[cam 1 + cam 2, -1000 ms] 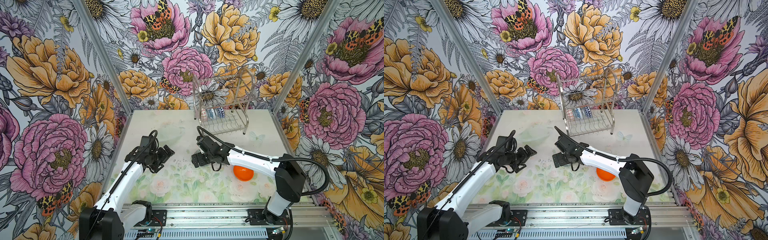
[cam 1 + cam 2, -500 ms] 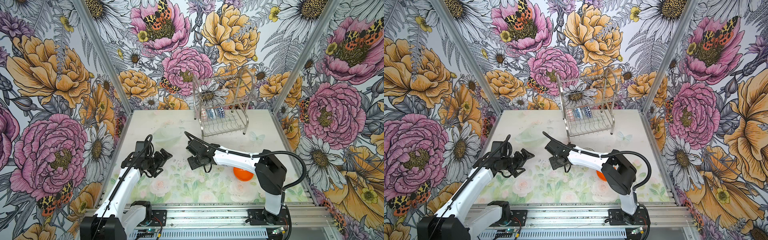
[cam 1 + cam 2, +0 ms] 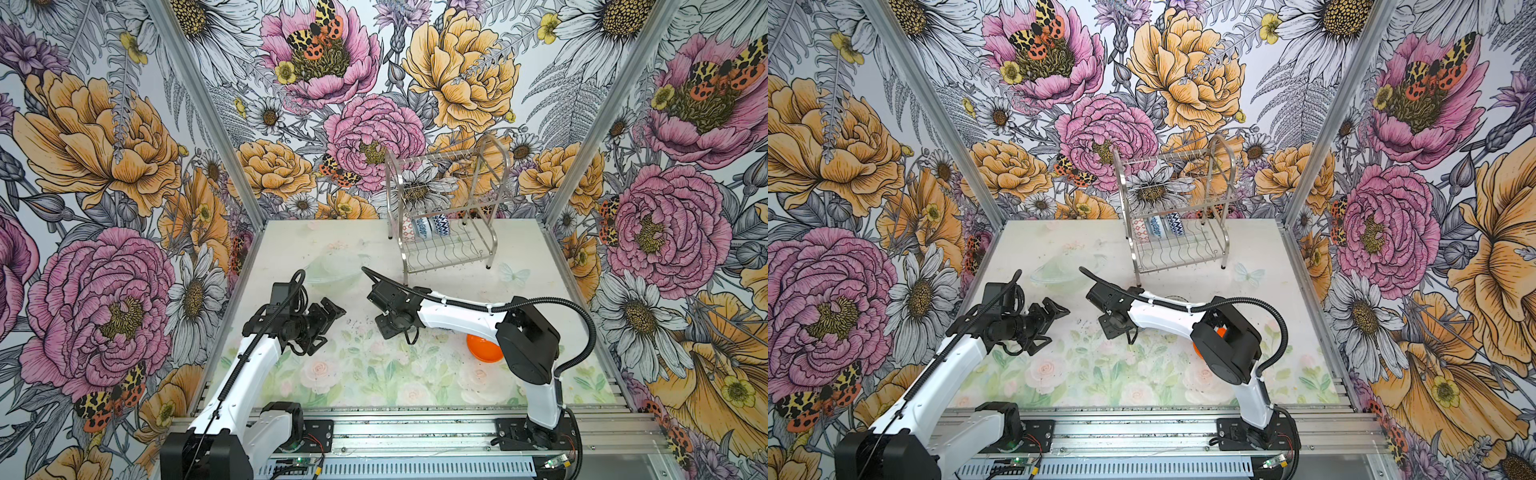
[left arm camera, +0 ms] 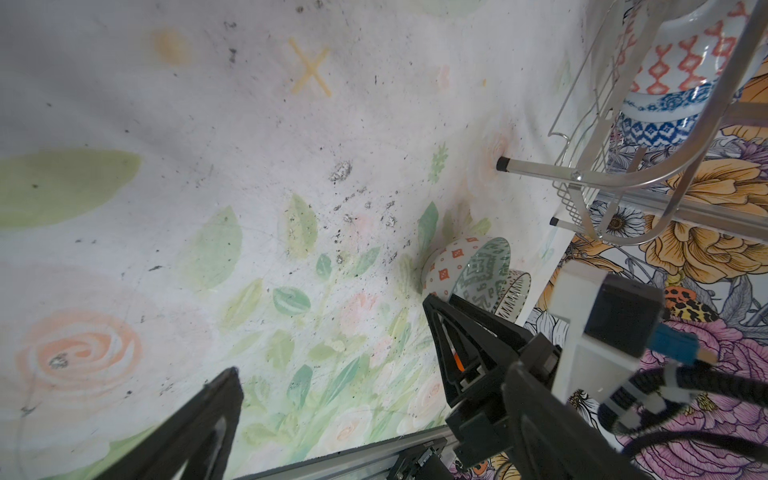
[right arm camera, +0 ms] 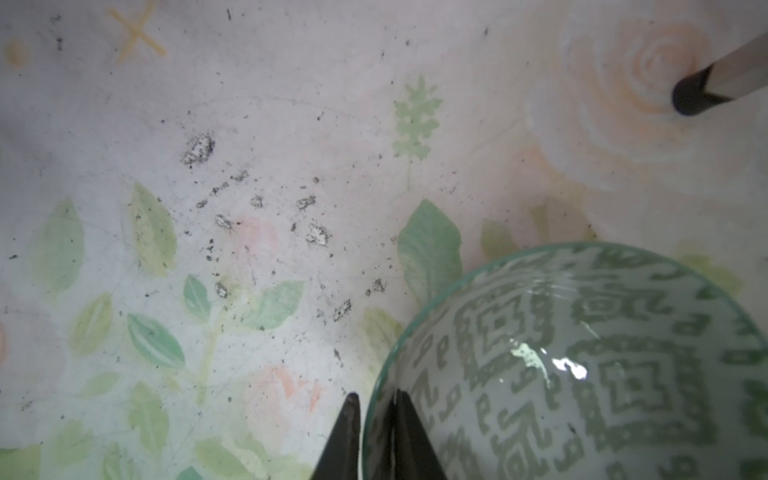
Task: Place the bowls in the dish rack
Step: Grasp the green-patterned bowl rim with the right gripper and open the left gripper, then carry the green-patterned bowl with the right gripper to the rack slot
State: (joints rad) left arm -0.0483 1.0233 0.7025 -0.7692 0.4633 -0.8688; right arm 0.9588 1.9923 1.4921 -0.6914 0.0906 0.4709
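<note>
In the right wrist view my right gripper (image 5: pixel 376 395) is shut on the rim of a bowl with a grey-green pattern inside (image 5: pixel 602 374), one finger inside and one outside. The left wrist view shows that bowl (image 4: pixel 484 266) tilted on the mat, with a black-and-white bowl (image 4: pixel 517 291) just behind it. In both top views the right gripper (image 3: pixel 388 330) (image 3: pixel 1113 328) points down mid-table. My left gripper (image 3: pixel 328 309) (image 4: pixel 330 332) hangs open and empty to its left. A plain orange bowl (image 3: pixel 482 347) lies partly under the right arm. The dish rack (image 3: pixel 493 245) (image 3: pixel 1224 249) holds three patterned bowls (image 3: pixel 424 226).
A rack leg (image 5: pixel 706 83) stands on the mat close beyond the held bowl. Flowered walls close in the table on three sides. An aluminium rail (image 3: pixel 395 424) carrying both arm bases runs along the front edge.
The right gripper has moved left and toward the front, and has shut on the grey-green bowl's rim. The left arm has drawn back a little, still open.
</note>
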